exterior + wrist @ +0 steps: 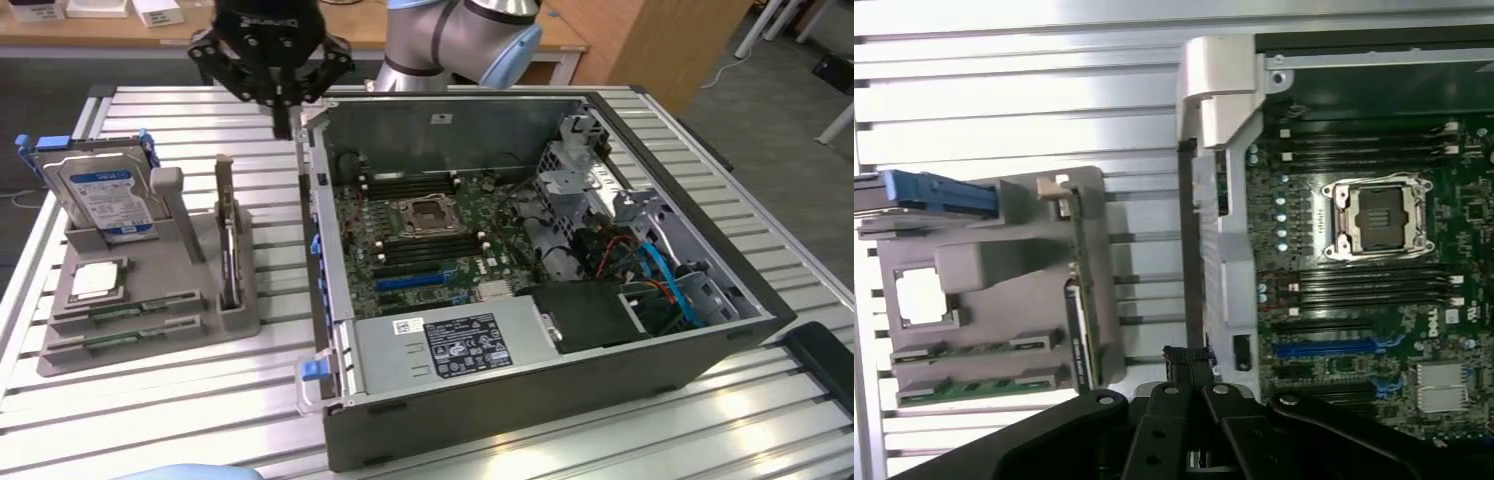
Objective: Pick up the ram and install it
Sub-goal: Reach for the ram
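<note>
- Ram [127, 311] [974, 351]: green stick, flat in a slot of the grey holder [187, 255] at the end nearest the exterior camera, untouched; twin stick [123, 340] in the next slot, just beside it.
- Gripper [280, 125] [1189, 365]: fingers pressed fully together, nothing between them; hanging above the slatted table [160, 420] in the gap between holder and open computer case [534, 410], well apart from the ram.
- White lettering on the gripper's black body, not legible.
- Hard drive [100, 195]: upright at the holder's far end, blue-and-white label, print too small to read.
- Silver CPU [94, 282]: flat between drive and ram.
- Motherboard [1354, 300]: "DELL" in white beside the memory slots.
- Power supply [454, 350]: white-and-black sticker, text too small to read.
</note>
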`<state>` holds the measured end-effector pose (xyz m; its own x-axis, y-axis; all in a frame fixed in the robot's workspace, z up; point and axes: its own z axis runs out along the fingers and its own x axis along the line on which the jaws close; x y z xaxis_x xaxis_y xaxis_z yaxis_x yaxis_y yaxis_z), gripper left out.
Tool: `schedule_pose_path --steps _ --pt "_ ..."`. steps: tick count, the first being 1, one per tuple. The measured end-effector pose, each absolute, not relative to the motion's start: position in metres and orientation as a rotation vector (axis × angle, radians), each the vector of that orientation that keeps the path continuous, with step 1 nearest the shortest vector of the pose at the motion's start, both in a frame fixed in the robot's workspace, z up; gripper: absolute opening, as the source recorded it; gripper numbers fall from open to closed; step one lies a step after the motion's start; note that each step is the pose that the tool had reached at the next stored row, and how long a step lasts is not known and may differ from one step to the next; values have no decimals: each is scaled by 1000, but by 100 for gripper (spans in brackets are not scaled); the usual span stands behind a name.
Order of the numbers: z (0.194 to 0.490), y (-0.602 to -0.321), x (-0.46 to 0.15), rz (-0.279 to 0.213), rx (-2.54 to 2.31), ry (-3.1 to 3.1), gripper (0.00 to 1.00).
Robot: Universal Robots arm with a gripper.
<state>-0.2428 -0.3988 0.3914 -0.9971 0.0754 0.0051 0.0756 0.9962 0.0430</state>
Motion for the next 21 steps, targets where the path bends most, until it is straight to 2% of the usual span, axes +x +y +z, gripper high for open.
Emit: schedule_pose_path --steps 21 --pt "391 -399 -338 -68 -118 -3135 10"
